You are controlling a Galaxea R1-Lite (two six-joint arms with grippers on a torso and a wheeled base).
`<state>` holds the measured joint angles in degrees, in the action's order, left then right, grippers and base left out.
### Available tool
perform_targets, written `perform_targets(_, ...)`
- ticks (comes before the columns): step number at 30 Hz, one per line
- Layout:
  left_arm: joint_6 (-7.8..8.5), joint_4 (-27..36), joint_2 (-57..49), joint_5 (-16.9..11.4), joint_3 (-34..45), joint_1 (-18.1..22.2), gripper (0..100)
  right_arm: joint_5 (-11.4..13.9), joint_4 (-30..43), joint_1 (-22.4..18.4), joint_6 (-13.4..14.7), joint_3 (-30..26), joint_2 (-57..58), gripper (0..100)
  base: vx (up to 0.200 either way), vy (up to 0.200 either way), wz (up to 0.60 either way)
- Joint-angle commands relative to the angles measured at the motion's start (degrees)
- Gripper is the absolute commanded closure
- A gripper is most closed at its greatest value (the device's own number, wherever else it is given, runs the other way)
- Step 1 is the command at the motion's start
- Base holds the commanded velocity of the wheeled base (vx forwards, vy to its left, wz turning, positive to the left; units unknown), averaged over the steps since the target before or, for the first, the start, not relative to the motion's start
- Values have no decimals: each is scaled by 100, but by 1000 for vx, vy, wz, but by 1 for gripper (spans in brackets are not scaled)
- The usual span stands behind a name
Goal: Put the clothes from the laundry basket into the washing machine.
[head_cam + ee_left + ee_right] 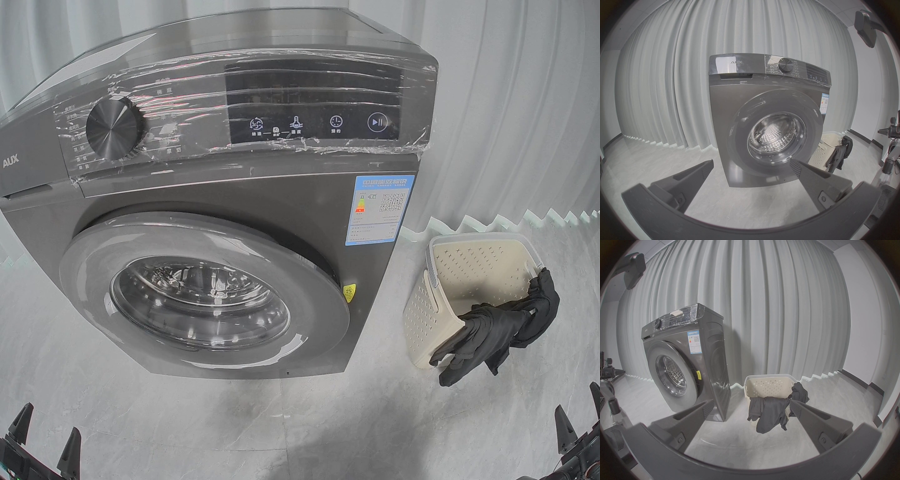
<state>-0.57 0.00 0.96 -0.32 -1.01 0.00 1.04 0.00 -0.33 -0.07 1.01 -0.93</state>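
A grey front-loading washing machine point(206, 206) stands ahead, its round glass door point(200, 300) closed; it also shows in the left wrist view point(768, 118) and the right wrist view point(684, 362). To its right on the floor sits a cream perforated laundry basket point(481, 269) point(768, 387) point(826, 145). Dark clothes point(500, 328) point(772, 410) point(840, 153) hang over the basket's front rim. My left gripper point(44, 437) point(751, 175) is open, low at the near left, well short of the machine. My right gripper point(578, 412) point(751, 412) is open at the near right, apart from the basket.
White pleated curtains point(519, 106) run behind the machine and basket. Pale marble-look floor point(312, 412) lies open between me and both. A dark skirting and wall point(865, 383) stand off to the right of the basket.
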Motion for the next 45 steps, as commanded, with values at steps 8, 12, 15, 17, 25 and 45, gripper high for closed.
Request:
perform_targets(8,-22,0,-96,-12,101,0,0,11,0,7,-1,-101,93,0,0,0,0)
perform_targets(12,-57,-9,-96,-21,101,0,0,11,0,7,-1,-101,93,0,0,150,0)
perform_targets(15,-57,-9,-96,-21,101,0,0,11,0,7,-1,-101,93,0,0,200,0)
perform_targets(17,-57,-9,-96,-21,92,0,0,11,0,7,-1,-101,93,0,0,200,0)
perform_targets(25,-57,-9,-96,-12,101,0,0,11,0,7,-1,-101,93,0,0,200,0)
perform_targets(45,-4,0,-96,5,101,0,0,2,0,-2,-1,-101,93,0,0,50,0)
